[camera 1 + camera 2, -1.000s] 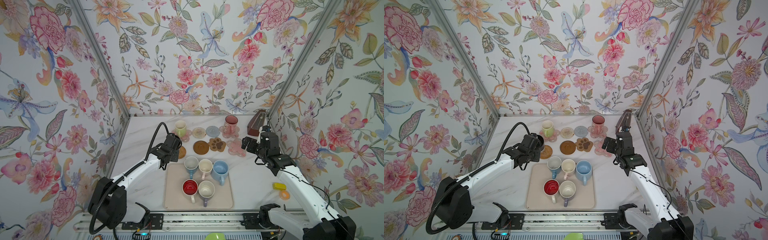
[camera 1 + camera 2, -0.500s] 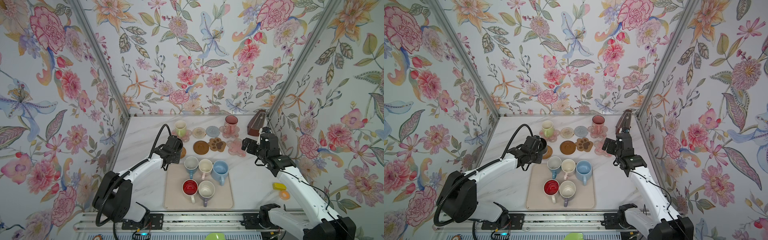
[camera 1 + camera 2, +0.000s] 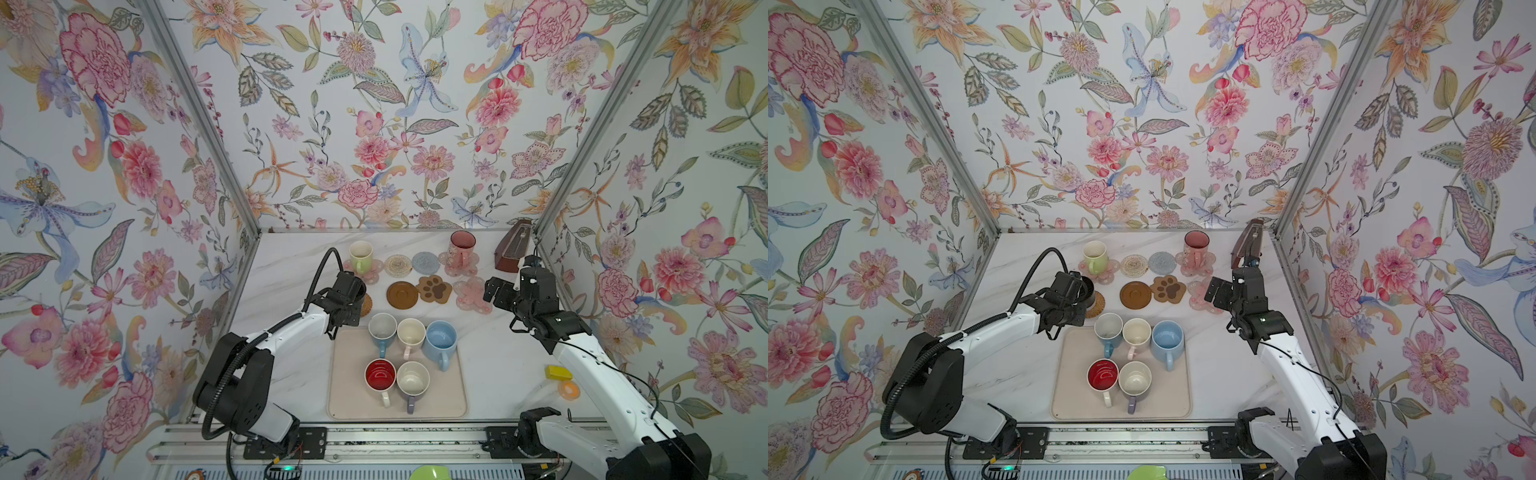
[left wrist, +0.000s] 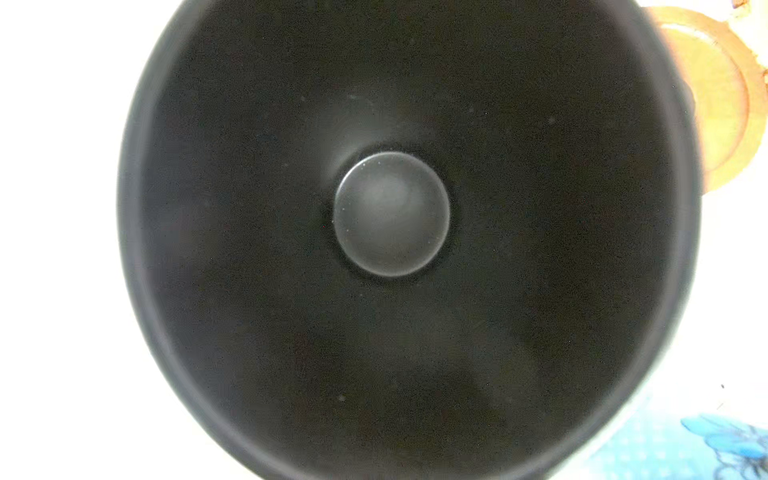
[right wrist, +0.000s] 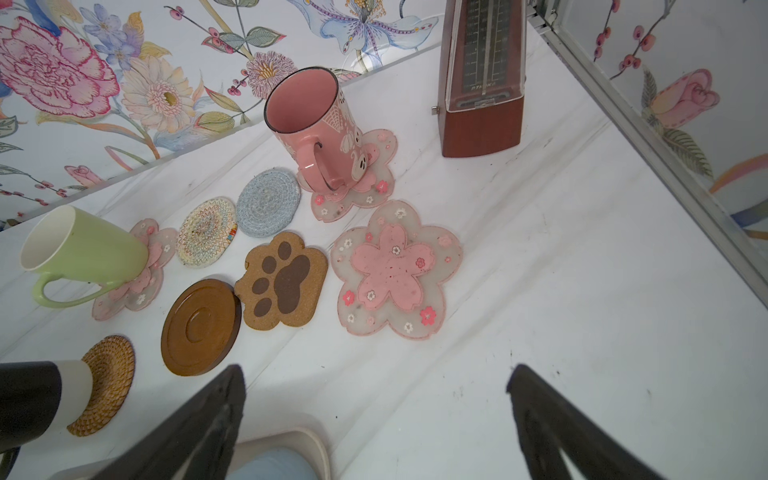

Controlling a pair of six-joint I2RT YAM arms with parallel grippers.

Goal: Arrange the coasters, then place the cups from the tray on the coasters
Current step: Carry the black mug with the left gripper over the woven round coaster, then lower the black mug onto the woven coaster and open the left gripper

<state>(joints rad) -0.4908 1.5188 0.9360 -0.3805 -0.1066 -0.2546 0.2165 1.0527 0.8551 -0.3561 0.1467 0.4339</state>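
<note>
Both top views: beige low-rimmed tray (image 3: 451, 401) at the table's near edge, five mugs upright on it: blue mug (image 3: 382, 328), cream mug (image 3: 410, 332) with pink handle, light blue mug (image 3: 440, 336), red-inside mug (image 3: 380, 375), lavender mug (image 3: 412, 379). Beyond it, coasters in two rows. At the far row's ends, light green mug (image 3: 360, 254) on a pink flower coaster (image 3: 376, 269), pink patterned mug (image 3: 462, 245) on another. Left gripper (image 3: 347, 301) closed on the black mug (image 3: 357, 288) over the rattan coaster (image 3: 367, 305), which they half cover; its fingers are hidden. Left wrist view: the black mug's dark matte interior fills the frame; surroundings washed out white, a sliver of brown disc (image 4: 715, 95) at the edge. Right wrist view: right gripper (image 5: 374, 419) spread wide, holding nothing, above the table near the paw coaster (image 5: 282, 282) and third pink flower coaster (image 5: 397, 270). The black mug is cut off at the frame edge, its pale lower band meeting the rattan coaster; whether it rests there, I cannot tell. The tray's corner barely shows.
</note>
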